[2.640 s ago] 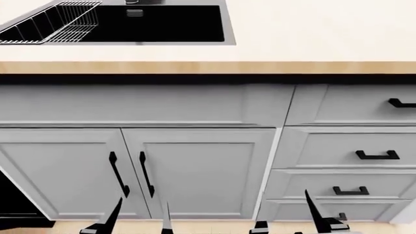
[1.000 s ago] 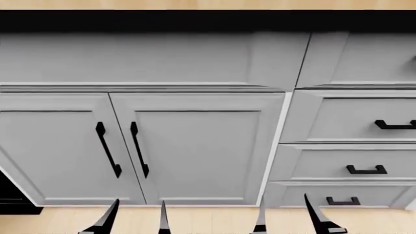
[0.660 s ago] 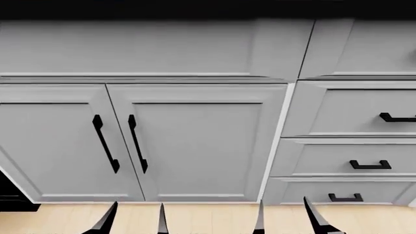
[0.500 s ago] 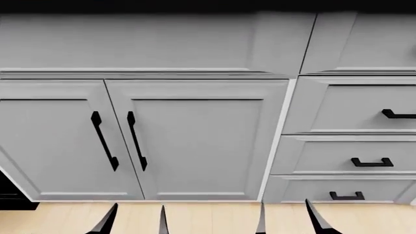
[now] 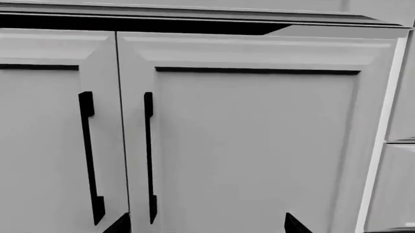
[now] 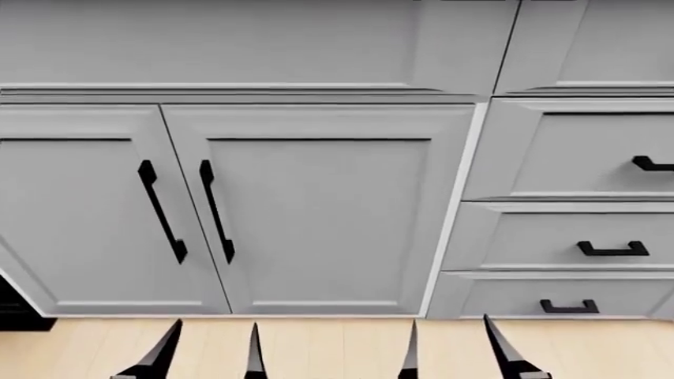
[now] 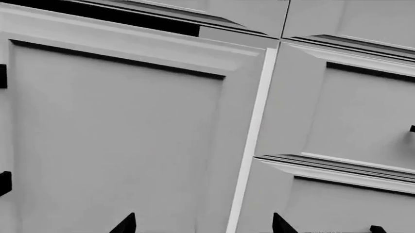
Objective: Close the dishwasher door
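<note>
Both claws sit low at the bottom edge of the head view, pointed straight at the cabinet run. The left claw [image 6: 207,355] has its two black fingertips spread with a clear gap between them, nothing held, and it lines up with the pair of grey cabinet doors [image 6: 316,209] with the long black bar handles [image 6: 216,211]. The right claw [image 6: 455,351] is the same deal, fingers parted and empty, sitting in front of the seam where the right cabinet door meets the drawer fronts [image 6: 569,237]. Neither one touches anything, and only the tips show over the light wood floor [image 6: 337,343], so the arms themselves are out of frame.

The left wrist view looks square at both door handles [image 5: 149,155], and the right wrist view is tilted across the door panel and the drawers.

The dishwasher door [image 6: 16,312] is just a black sliver at the far lower left corner of the head view, left of the cabinets and well away from both claws
</note>
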{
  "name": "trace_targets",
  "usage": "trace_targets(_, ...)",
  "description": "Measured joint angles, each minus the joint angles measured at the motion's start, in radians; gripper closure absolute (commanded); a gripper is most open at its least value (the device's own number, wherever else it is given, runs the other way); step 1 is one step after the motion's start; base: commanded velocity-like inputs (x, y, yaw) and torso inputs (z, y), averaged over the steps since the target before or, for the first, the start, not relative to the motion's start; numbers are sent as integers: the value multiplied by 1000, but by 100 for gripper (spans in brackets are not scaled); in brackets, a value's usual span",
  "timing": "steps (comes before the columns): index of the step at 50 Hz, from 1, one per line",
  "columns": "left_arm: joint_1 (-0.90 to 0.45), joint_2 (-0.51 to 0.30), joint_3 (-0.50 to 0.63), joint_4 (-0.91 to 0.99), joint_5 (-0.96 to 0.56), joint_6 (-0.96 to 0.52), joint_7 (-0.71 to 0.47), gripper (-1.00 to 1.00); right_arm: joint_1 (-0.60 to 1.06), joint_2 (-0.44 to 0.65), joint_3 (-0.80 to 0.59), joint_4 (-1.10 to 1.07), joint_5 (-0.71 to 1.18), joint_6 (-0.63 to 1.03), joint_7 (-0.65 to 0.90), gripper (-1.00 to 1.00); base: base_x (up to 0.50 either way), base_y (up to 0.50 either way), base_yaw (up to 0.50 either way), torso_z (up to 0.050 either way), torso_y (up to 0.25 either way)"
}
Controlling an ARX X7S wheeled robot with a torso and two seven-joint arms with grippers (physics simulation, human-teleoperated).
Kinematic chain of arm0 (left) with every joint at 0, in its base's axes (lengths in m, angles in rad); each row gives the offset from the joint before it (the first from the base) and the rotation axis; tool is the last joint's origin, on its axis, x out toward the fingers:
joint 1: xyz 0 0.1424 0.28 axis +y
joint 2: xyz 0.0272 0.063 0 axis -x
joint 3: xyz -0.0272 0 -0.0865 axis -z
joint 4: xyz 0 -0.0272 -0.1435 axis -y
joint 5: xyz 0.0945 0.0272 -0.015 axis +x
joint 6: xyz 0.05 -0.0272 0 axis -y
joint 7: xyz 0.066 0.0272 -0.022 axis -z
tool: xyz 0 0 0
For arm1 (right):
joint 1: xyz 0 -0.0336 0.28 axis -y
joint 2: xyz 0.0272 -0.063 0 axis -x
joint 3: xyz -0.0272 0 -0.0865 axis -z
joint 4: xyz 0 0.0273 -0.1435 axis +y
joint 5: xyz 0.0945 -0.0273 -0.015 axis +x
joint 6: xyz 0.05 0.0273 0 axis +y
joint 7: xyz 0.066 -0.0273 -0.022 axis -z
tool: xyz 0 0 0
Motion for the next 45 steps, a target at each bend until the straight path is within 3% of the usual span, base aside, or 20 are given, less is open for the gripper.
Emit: trace_targets(45, -31, -14, 22, 8, 1, -10, -31, -100, 58, 22, 5, 57, 51, 7, 35, -100, 0, 0, 0, -50, -29)
